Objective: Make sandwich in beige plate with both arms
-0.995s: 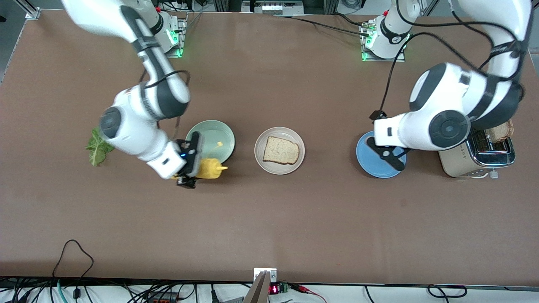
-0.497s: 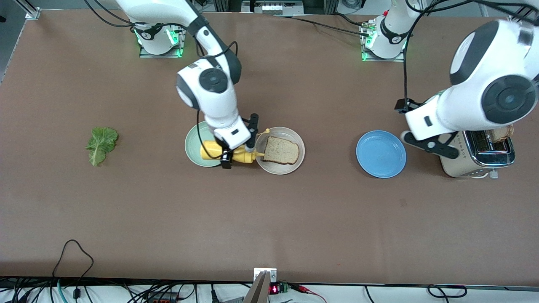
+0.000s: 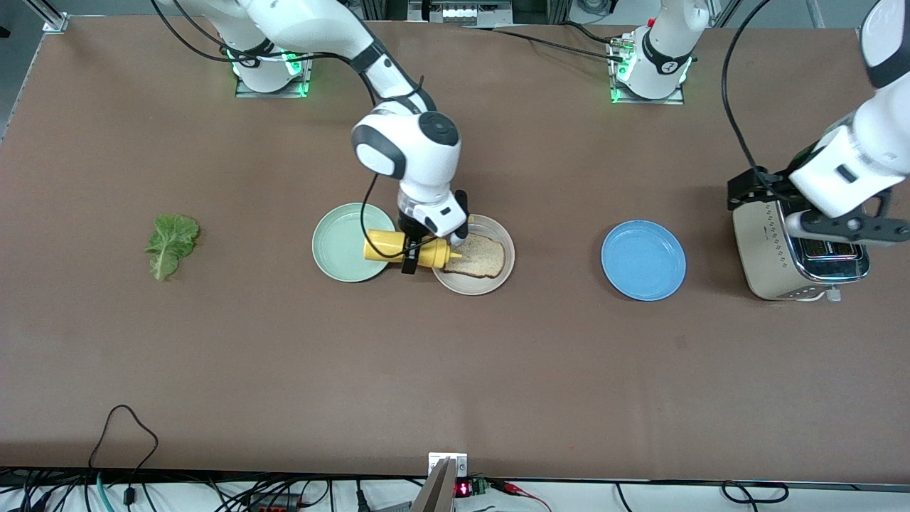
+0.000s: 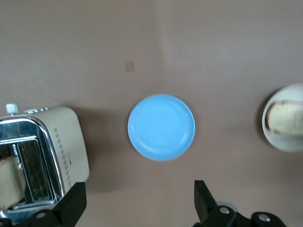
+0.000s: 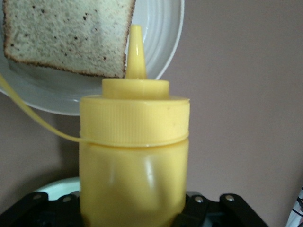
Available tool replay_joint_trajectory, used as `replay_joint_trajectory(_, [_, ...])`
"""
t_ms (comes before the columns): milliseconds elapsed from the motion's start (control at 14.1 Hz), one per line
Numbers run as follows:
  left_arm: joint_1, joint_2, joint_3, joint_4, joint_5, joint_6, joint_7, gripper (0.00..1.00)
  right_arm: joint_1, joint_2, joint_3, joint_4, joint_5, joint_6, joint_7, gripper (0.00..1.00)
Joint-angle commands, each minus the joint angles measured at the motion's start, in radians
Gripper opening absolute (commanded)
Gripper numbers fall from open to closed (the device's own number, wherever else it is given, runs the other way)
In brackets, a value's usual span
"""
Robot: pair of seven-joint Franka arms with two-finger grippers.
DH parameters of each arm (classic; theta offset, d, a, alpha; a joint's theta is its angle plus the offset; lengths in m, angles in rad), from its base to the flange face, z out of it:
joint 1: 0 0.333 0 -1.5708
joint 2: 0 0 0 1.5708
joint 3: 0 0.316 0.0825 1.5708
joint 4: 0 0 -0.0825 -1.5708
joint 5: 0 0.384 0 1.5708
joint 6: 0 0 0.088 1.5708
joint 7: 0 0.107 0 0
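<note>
Yellow plastic fills my right gripper [image 3: 412, 250], clamped on a mustard bottle [image 3: 405, 250] whose nozzle points over the bread slice [image 3: 478, 257] on the beige plate [image 3: 498, 279]. My left gripper [image 3: 839, 226] hangs spread and empty over the toaster [image 3: 764, 259], bread half-hidden inside.

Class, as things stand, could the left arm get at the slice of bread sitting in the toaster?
Probably yes. The left gripper hangs open right over the toaster, whose slot with the bread slice faces up uncovered. The right gripper is busy holding the mustard bottle over the beige plate.
</note>
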Motion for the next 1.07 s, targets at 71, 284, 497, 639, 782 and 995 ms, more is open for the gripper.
replay_joint_trajectory(71, [-0.037, -0.163, 0.027, -0.178, -0.008, 0.012, 0.077, 1.0, 0.037, 0.055, -0.015, 0.082, -0.046, -0.048, 0.041, 0.34])
replay_joint_trajectory(284, [-0.035, -0.159, 0.011, -0.166, 0.029, -0.016, 0.101, 1.0, 0.018, 0.043, -0.017, 0.086, -0.035, -0.048, 0.042, 0.34])
replay_joint_trajectory(497, [-0.035, -0.159, -0.001, -0.165, 0.029, -0.019, 0.099, 1.0, -0.04, 0.004, -0.008, 0.086, 0.031, -0.048, 0.004, 0.34])
replay_joint_trajectory(639, [-0.037, -0.156, -0.004, -0.163, 0.029, -0.019, 0.098, 1.0, -0.077, -0.052, -0.006, 0.079, 0.153, -0.049, -0.111, 0.34])
replay_joint_trajectory(782, [-0.037, -0.155, -0.004, -0.16, 0.03, -0.019, 0.098, 1.0, -0.138, -0.105, -0.005, 0.074, 0.285, -0.051, -0.252, 0.34])
replay_joint_trajectory(995, [-0.037, -0.15, -0.004, -0.151, 0.03, -0.021, 0.098, 1.0, -0.257, -0.176, -0.005, 0.071, 0.545, -0.098, -0.528, 0.34])
